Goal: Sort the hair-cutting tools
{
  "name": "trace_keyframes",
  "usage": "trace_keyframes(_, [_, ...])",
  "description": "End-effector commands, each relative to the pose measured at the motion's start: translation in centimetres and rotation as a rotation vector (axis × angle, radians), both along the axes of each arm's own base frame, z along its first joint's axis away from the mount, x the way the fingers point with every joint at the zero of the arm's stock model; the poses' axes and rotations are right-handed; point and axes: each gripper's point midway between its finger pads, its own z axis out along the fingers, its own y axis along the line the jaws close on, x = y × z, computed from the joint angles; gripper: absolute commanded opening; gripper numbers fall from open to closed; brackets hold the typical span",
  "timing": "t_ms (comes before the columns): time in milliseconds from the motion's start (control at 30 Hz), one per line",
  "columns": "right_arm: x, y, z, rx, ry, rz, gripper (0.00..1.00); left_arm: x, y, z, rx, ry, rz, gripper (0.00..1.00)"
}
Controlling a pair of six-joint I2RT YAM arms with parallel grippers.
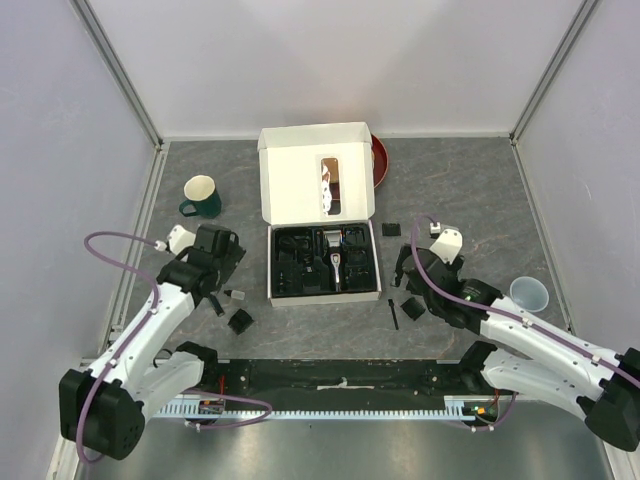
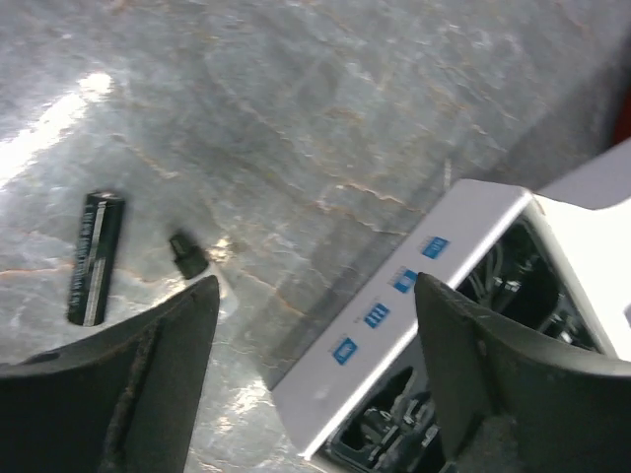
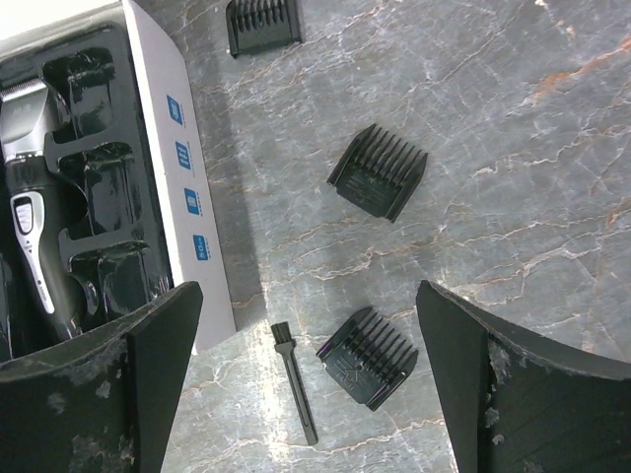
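The black-and-silver clipper (image 1: 335,262) (image 3: 30,227) lies in the black insert of the open white box (image 1: 276,298) (image 2: 424,325) (image 3: 182,177). Loose comb guards lie on the table at the box's right (image 1: 391,229) (image 1: 411,307) and front left (image 1: 240,321). In the right wrist view three comb guards show (image 3: 262,24) (image 3: 379,169) (image 3: 368,356), with the thin brush (image 3: 295,379) (image 1: 393,313) beside the nearest. My right gripper (image 3: 306,296) (image 1: 405,275) hangs open above them, holding nothing. My left gripper (image 2: 315,296) (image 1: 228,262) is open and empty over the table left of the box. A purple cable can be made out on each arm.
A green mug (image 1: 202,197) stands at the back left and a clear cup (image 1: 529,293) at the right. A red bowl (image 1: 380,160) sits behind the box lid. A black cylinder (image 2: 96,258) and a small black cap (image 2: 187,253) lie left of the box.
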Motion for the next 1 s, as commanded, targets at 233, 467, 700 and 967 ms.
trace_keyframes(233, [0.2, 1.6, -0.1, 0.058, 0.019, 0.027, 0.98, -4.4, 7.3, -3.8, 0.232, 0.223, 0.296, 0.7])
trace_keyframes(467, [0.2, 1.6, -0.3, 0.052, 0.022, 0.026, 0.98, -4.7, 7.7, -5.9, 0.23, 0.267, 0.274, 0.71])
trace_keyframes(700, [0.3, 1.5, -0.7, 0.038, 0.032, 0.022, 0.98, -5.6, 7.9, -7.2, 0.2, 0.273, 0.301, 0.7])
trace_keyframes(967, [0.2, 1.5, -0.7, 0.04, 0.03, 0.02, 0.98, -5.0, 7.1, -8.7, 0.11, 0.259, 0.302, 0.67])
